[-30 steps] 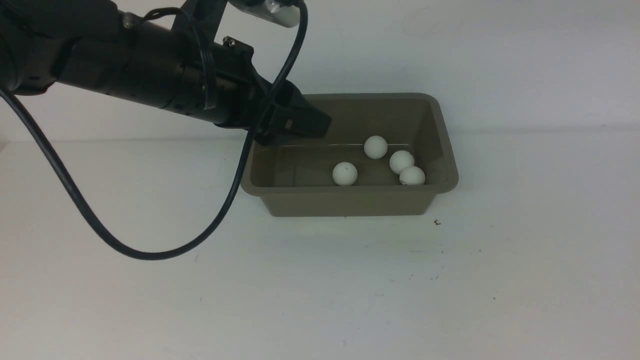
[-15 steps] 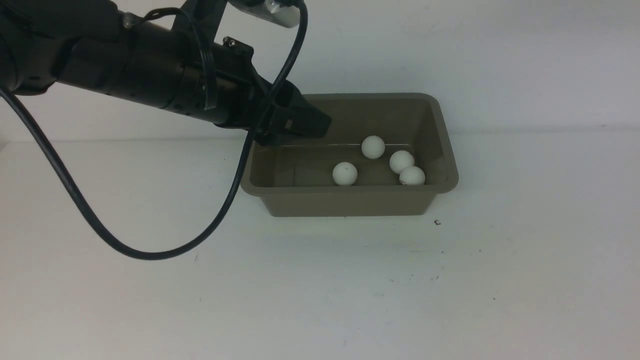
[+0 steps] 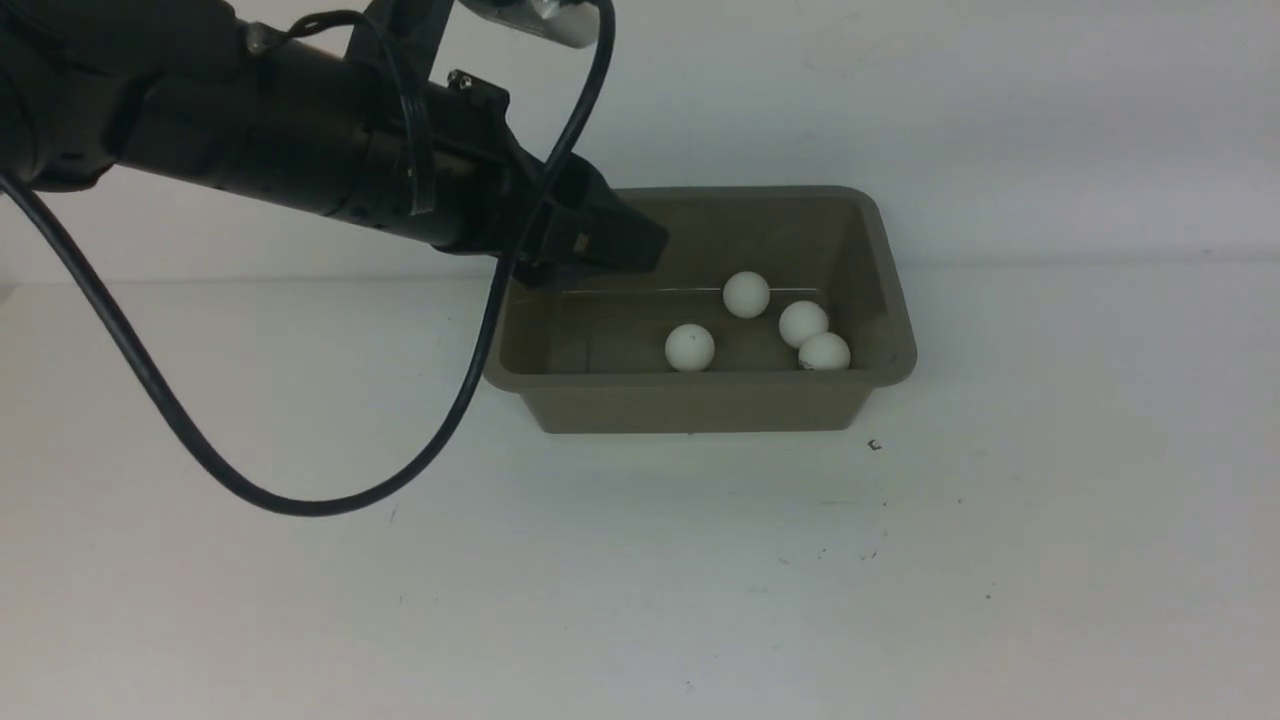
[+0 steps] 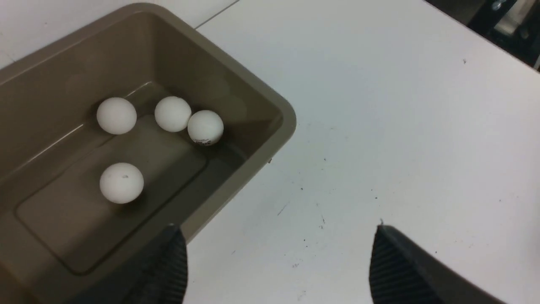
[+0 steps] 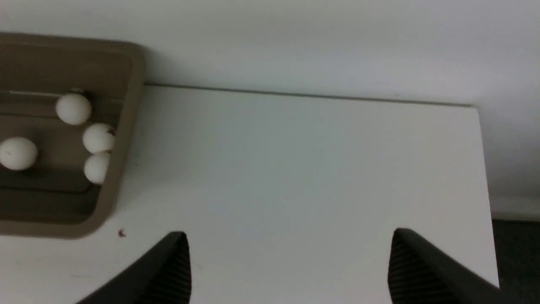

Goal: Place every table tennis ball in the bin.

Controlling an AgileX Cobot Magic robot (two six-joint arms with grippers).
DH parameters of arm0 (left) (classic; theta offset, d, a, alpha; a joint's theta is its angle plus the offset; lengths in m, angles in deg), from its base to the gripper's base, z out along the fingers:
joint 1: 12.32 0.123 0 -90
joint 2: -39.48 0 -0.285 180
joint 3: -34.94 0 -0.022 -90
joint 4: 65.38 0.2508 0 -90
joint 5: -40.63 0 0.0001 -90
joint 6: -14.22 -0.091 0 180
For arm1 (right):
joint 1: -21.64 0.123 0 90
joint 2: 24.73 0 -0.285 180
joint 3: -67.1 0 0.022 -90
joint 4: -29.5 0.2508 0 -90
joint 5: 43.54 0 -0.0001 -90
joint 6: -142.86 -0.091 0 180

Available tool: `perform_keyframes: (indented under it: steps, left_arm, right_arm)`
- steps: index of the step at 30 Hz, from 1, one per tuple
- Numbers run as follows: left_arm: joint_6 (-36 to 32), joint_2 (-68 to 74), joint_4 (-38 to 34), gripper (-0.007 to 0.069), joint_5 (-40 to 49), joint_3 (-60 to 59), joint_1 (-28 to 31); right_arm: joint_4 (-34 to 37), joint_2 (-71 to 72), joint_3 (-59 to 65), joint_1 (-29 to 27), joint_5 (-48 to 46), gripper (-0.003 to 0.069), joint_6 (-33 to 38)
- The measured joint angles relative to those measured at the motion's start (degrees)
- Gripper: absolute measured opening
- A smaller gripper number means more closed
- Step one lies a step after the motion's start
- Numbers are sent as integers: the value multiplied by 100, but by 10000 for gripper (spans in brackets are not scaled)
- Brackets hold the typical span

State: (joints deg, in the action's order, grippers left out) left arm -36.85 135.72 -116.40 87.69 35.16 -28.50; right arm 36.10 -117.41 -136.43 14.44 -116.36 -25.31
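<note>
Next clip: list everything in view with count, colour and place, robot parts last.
table tennis balls: four, white, all inside the bin; three clustered toward its right end, one apart nearer the middle.
bin: one, taupe, on the table, toward the far side.
table: one, white, lightly scuffed.
speck: one, dark, on the table by the bin's near right corner.
cable: one, black, looping down from the left arm.
left arm: black, reaching in from the left.
left gripper: open, empty, above the bin's left end.
right gripper: open, empty, over table right of the bin.
</note>
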Motion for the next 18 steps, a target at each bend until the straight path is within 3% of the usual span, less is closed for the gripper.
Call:
perform_keyframes:
  steps: [10,14,18]
  left_arm:
    - [-22,5,-8,520,0,0,0]
    - [-22,12,-14,520,0,0,0]
    - [-22,63,-92,520,0,0,0]
  right_arm:
    - [-518,461,1092,0,6,547,-112]
    - [-813,1228,1860,0,18,494,-116]
    - [-660,2229,2728,0,540,431,-123]
